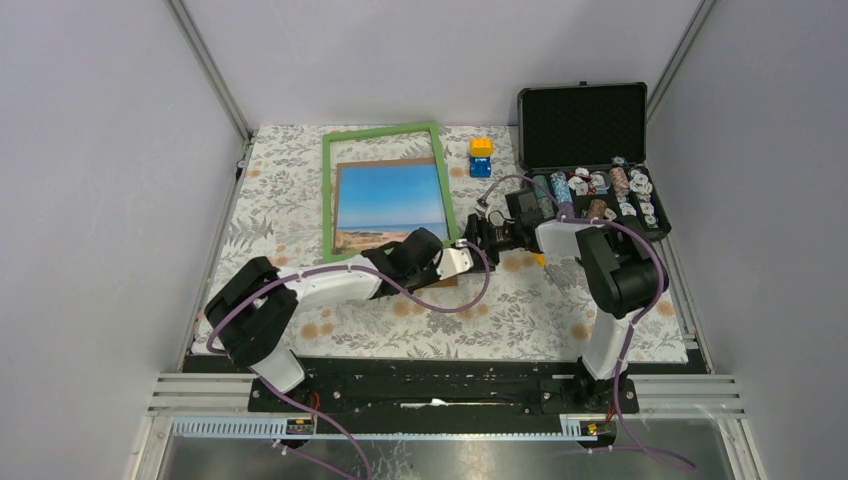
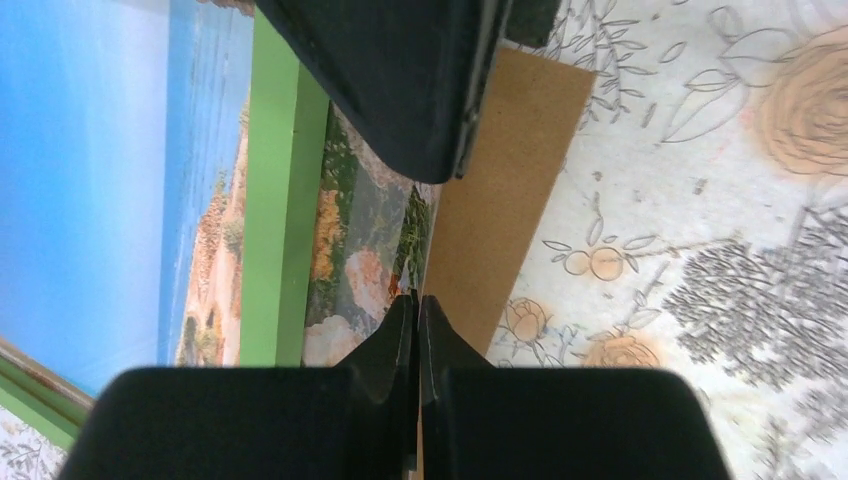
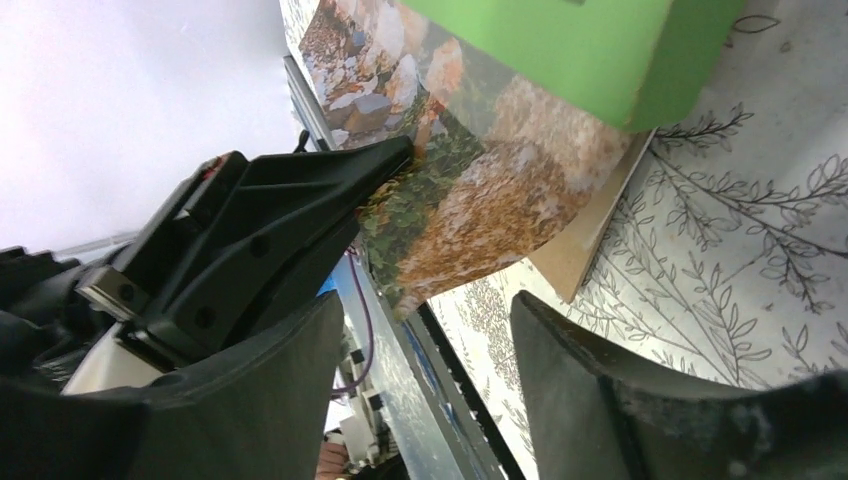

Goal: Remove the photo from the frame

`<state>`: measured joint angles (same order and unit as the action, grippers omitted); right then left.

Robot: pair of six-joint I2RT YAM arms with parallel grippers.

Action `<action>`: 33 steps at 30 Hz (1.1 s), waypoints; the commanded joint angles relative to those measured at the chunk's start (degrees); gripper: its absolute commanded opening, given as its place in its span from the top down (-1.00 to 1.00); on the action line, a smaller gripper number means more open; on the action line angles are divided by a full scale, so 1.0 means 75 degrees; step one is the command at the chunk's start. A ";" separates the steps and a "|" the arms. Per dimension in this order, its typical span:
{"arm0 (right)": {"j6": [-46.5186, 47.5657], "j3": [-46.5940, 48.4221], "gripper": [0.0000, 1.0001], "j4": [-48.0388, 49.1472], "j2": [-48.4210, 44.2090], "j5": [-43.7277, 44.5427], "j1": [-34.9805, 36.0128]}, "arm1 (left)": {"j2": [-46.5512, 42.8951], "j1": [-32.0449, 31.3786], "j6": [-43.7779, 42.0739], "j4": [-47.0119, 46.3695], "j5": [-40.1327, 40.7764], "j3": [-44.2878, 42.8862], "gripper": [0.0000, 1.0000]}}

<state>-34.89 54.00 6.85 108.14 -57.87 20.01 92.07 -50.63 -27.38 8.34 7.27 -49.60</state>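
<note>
Left claw point(image 2: 415, 315) pinching photo point(image 2: 80, 150) corner | right claw point(image 3: 425, 310) spread wide | frame point(image 1: 385, 133) near edge part-hidden by left arm point(image 1: 330, 285)

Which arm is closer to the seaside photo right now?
Left. The left fingers are shut on the photo at its near corner; the right fingers hang open just beside that corner.

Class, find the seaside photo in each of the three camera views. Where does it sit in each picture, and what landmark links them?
Top external: the photo lies centre-left, inside the green frame border.
Left wrist: the photo fills the left side, its rocky end passing under the border.
Right wrist: the photo shows its rocky end at top centre, beside the border.
Shared landmark: the green frame border.
</note>
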 commanded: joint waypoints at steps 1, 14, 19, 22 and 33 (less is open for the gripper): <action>0.0902 0.0191 -0.49 -0.0845 -0.0615 0.0048 -0.0155 | -0.0585 0.0004 0.0442 0.2275 -0.0572 -0.0890 1.00; 0.3238 0.0918 -0.99 -0.4269 -0.1097 0.0066 -0.0462 | -0.0786 0.0007 0.0327 0.7418 -0.2331 -0.3975 1.00; 0.3947 0.1307 -0.99 -0.5107 -0.1094 0.0185 -0.0539 | -0.0751 0.0005 -0.0218 0.9545 -0.2966 -0.5799 1.00; 0.4167 0.1452 -0.99 -0.5321 -0.1094 0.0275 -0.0565 | -0.0870 0.0020 -0.0127 1.0021 -0.2515 -0.6617 1.00; 0.4890 0.1971 -0.99 -0.6134 -0.1167 0.0747 -0.0730 | -0.1474 0.0165 -0.0600 0.9870 0.0056 -0.9747 1.00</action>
<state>-2.11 65.58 -35.07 101.82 -53.87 15.38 83.07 -49.84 -30.89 83.72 -1.15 -114.69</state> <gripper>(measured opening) 0.994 0.014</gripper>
